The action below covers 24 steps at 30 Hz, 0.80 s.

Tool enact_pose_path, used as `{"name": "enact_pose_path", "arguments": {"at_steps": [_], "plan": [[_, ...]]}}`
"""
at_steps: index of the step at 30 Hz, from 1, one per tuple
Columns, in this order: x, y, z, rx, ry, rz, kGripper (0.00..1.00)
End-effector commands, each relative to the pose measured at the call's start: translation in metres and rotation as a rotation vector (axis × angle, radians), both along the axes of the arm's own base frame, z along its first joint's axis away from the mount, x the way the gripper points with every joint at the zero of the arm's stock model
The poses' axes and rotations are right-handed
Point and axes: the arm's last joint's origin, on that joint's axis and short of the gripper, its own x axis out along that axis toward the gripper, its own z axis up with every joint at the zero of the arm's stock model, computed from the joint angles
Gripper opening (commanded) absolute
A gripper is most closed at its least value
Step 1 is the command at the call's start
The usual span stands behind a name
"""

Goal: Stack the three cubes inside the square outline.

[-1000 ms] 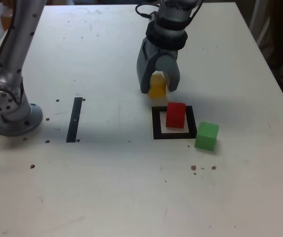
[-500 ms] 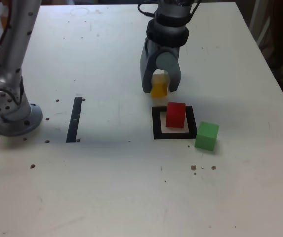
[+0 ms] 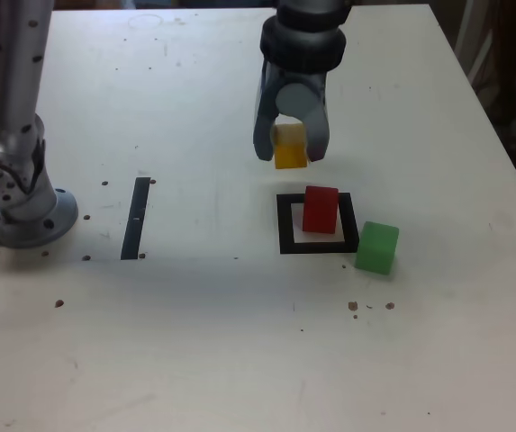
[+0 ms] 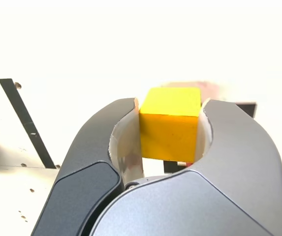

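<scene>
Taking the black square frame [image 3: 285, 225] as the landmark and working from the camera outward: the green block [image 3: 377, 247] comes first, sitting on the white table [image 3: 239, 342] just off the frame's near corner on the exterior view's right, touching or almost touching its edge. The red block [image 3: 321, 210] stands inside the frame on its pale centre. Well off to the exterior view's left of the frame lies a narrow black strip [image 3: 135, 218], with the arm's grey base [image 3: 19, 202] beyond it. Behind the frame the gripper [image 3: 291, 153] hangs above the table, its jaws clamped on the yellow block [image 3: 289, 147], held clear of the surface.
</scene>
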Motion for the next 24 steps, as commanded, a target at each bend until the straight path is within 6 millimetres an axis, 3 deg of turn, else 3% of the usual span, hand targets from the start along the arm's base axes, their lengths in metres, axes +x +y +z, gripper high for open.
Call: {"name": "enact_pose_path", "arguments": {"at_steps": [1, 13, 24], "plan": [[-0.001, -0.006, 0.006, 0.003, -0.011, -0.020, 0.30], [0.009, -0.044, 0.014, -0.012, -0.045, -0.087, 0.30], [0.019, -0.057, 0.011, -0.033, -0.040, -0.108, 0.30]]}}
